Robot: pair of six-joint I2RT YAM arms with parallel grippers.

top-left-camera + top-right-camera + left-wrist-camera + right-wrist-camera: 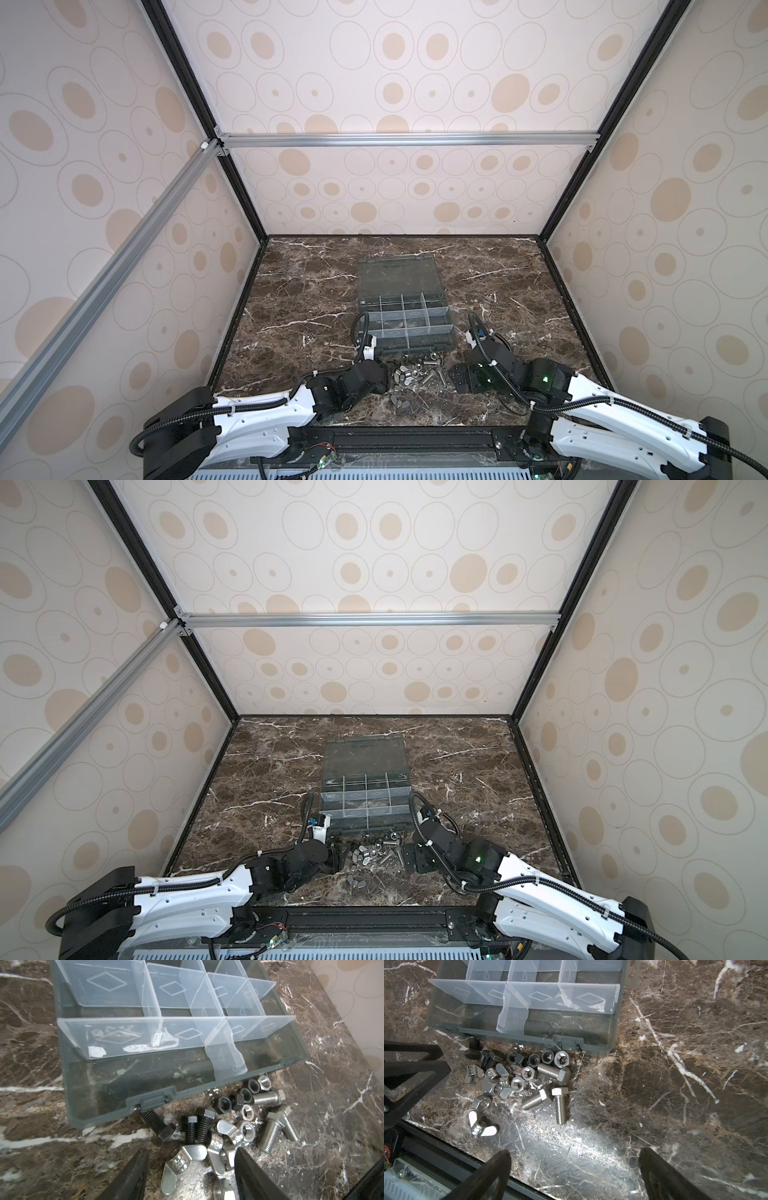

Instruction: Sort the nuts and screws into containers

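Screws and nuts lie in one loose pile (415, 372) (374, 850) on the marble, just in front of the containers, a grey organizer box (415, 348) (124, 1084) (529, 1028) whose compartments look empty. Black screws (159, 1126) and silver screws (268, 1136) (560, 1105) lie among black hex nuts (224, 1103), silver hex nuts (248, 1112) and silver wing nuts (182, 1159). My left gripper (191, 1159) (388, 380) is open at the pile's left edge, its fingers either side of the wing nuts. My right gripper (574, 1159) (455, 376) is wide open over bare marble, right of the pile.
The box's clear lid (399, 276) lies open flat behind the compartments. A black frame rail (446, 1157) runs along the table's near edge close to the pile. Patterned walls enclose the marble table (299, 299) on three sides.
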